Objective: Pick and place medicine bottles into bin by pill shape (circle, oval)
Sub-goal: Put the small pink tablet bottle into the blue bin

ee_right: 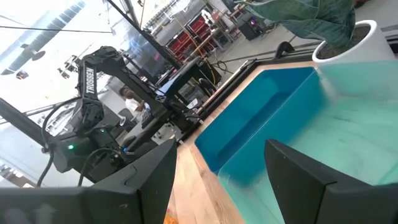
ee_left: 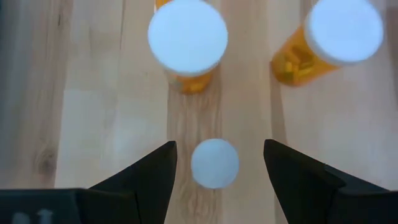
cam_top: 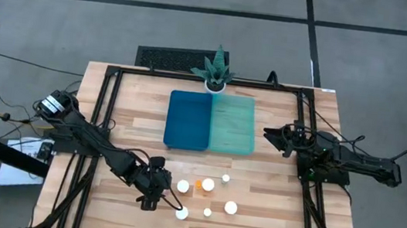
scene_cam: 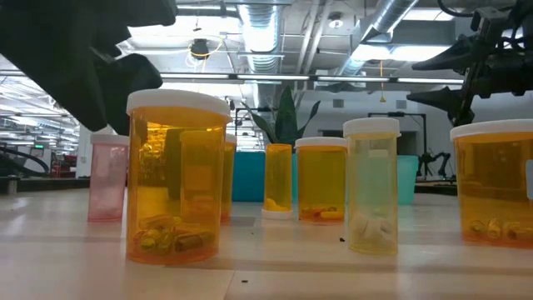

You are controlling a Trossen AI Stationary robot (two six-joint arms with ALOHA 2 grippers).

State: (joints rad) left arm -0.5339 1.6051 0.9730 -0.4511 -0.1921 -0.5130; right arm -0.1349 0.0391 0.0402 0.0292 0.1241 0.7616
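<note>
Several amber pill bottles with white caps stand upright on the wood table near its front edge, among them a wide-capped one (cam_top: pixel 183 185), one farther right (cam_top: pixel 231 207) and one nearest the front (cam_top: pixel 182 213). In the low view they stand in a row (scene_cam: pixel 176 179). My left gripper (cam_top: pixel 153 193) is open just left of the group. In the left wrist view its fingers stand either side of a small white cap (ee_left: pixel 214 163) without touching it, and two wide-capped bottles (ee_left: pixel 188 37) (ee_left: pixel 343 31) stand beyond. My right gripper (cam_top: pixel 272 134) is open and empty beside the teal bin's right edge.
A dark blue bin (cam_top: pixel 189 118) and a teal bin (cam_top: pixel 233 124) sit side by side at the table's far middle. A potted green plant (cam_top: pixel 216 73) stands behind them. A black frame rail (cam_top: pixel 102 117) runs along the table's sides. Bare wood lies between the bins and the bottles.
</note>
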